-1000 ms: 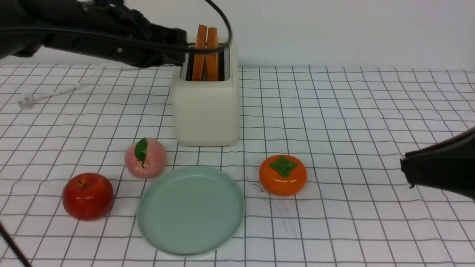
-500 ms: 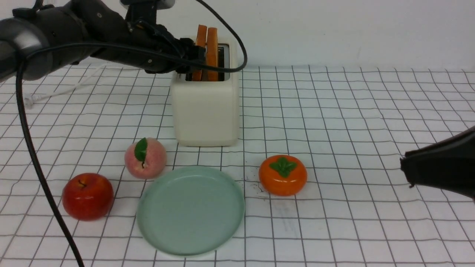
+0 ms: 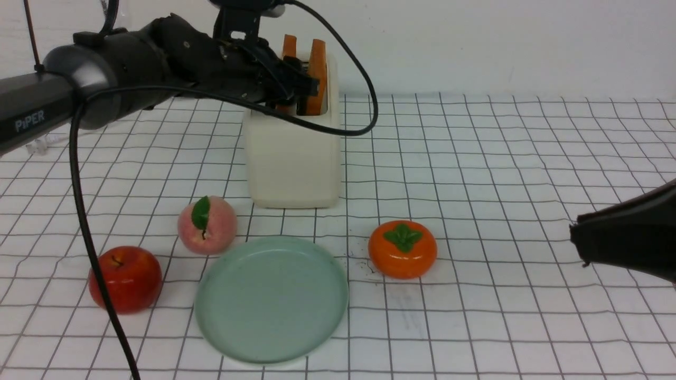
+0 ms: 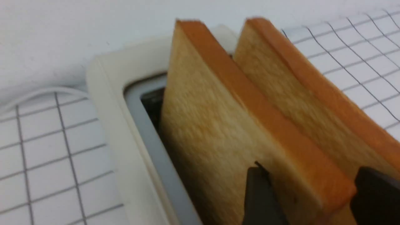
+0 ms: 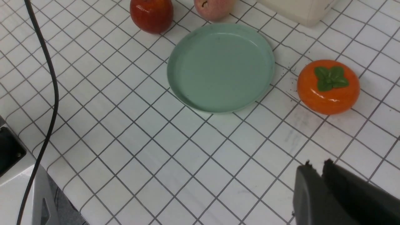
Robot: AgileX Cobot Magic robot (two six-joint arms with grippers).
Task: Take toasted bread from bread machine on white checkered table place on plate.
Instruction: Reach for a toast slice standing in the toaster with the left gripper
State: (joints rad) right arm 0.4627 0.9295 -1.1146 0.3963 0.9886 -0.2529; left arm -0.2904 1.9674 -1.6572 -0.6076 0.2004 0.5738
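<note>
two toast slices [image 4: 203, 125] upright in bread machine [image 3: 293, 158], left hand [image 4: 309, 168] astride one edge

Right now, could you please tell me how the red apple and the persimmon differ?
The apple is glossy red with a short stem; the persimmon is orange with a green leafy cap. The apple is rounder; the persimmon is squatter. The apple sits left of the plate, the persimmon right of it. Both rest on the table, apart from the plate.
</note>
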